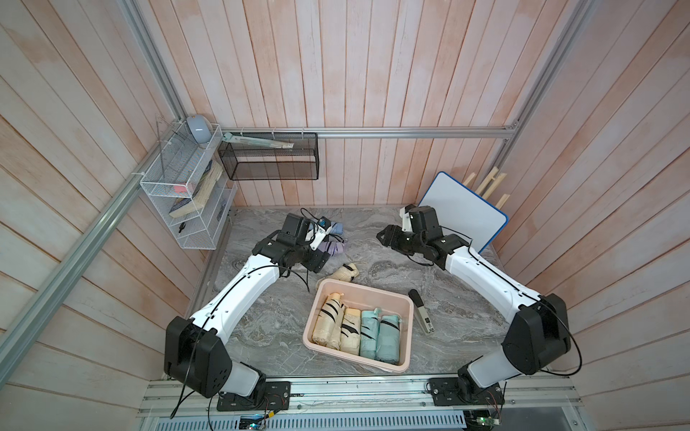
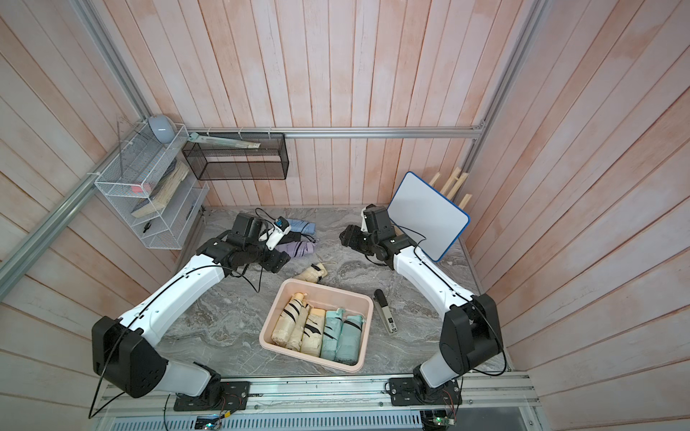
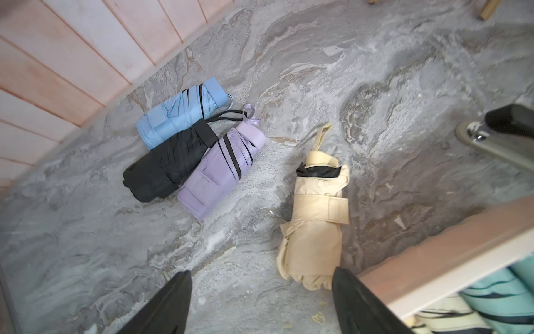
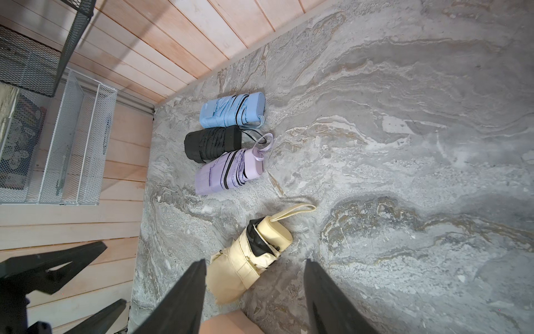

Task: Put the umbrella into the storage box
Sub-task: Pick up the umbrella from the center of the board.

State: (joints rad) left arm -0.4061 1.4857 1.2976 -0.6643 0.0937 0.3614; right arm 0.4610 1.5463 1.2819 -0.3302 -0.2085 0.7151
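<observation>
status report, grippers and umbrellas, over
Both open, empty: left gripper, right gripper. On table: cream umbrella, beside storage box; five umbrellas inside. Nothing between them.

A white wire rack (image 1: 179, 224) hangs on the back left wall. A thick book (image 1: 199, 192) leans in it, a grey rounded gadget (image 1: 198, 128) sits on its top corner, and just beside it is a black mesh basket (image 1: 269, 169) with a long flat packet (image 1: 257, 141) across its rim. At the back right, a blue-edged white board (image 1: 463, 209) leans on the planks with wooden sticks (image 1: 485, 184) behind it. What looks like a black and grey stapler (image 1: 422, 315) lies on the grey marble tabletop (image 1: 261, 328).
</observation>
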